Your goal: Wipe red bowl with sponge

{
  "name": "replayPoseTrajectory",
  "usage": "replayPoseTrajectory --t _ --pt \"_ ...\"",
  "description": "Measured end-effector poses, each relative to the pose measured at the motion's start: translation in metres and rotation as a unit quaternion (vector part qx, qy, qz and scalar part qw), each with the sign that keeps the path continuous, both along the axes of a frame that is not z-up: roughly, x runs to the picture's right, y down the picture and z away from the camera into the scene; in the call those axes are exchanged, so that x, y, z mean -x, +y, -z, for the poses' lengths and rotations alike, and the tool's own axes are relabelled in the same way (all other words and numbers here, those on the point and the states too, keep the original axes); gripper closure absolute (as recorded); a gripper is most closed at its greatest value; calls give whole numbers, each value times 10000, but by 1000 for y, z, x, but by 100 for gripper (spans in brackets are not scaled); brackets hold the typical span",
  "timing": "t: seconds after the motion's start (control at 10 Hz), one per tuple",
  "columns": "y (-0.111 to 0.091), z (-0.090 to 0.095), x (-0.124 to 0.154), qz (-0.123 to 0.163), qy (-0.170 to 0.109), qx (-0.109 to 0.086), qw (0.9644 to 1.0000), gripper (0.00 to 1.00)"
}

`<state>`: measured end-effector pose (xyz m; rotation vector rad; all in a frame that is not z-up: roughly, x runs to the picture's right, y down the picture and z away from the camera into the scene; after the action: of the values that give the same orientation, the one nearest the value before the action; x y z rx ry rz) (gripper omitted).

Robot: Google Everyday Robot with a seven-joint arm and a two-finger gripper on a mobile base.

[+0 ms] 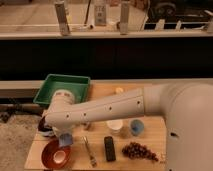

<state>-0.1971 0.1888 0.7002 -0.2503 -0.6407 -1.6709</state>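
The red bowl (55, 154) sits at the front left corner of the wooden table (155, 132), with a pale patch in its middle. A light blue sponge (65, 139) hangs at the end of my white arm (100, 110), just above the bowl's far right rim. My gripper (64, 134) is at that spot, under the arm's wrist, mostly hidden by the arm.
A green tray (62, 88) stands at the back left. A dark bowl (45, 127) sits left of the arm. A white cup (115, 127), a blue cup (136, 127), a fork (90, 151), a black remote (109, 148) and grapes (140, 151) lie to the right.
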Motion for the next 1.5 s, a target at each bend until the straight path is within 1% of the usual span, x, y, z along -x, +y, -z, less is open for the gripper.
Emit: replayPoseTrajectory --t 0.2,0.3,0.4,0.5,0.6,0.8,1.0,1.2,1.3,1.5 --pt "6 -8 6 66 -11 45 10000 100" --pt "13 -13 11 124 -80 80 9999 100" --pt "21 -14 17 251 -245 126 9993 100" --pt "30 -8 27 366 -440 182 9982 100" --pt "42 2 38 501 -668 239 9962 100" --pt "56 11 52 702 -944 293 9926 100" --pt "65 10 61 898 -1057 322 9898 100" --pt "71 3 60 1022 -1096 310 9882 100" --pt "74 2 57 1027 -1135 323 9877 100" --pt "76 -3 47 1016 -1223 284 9869 100"
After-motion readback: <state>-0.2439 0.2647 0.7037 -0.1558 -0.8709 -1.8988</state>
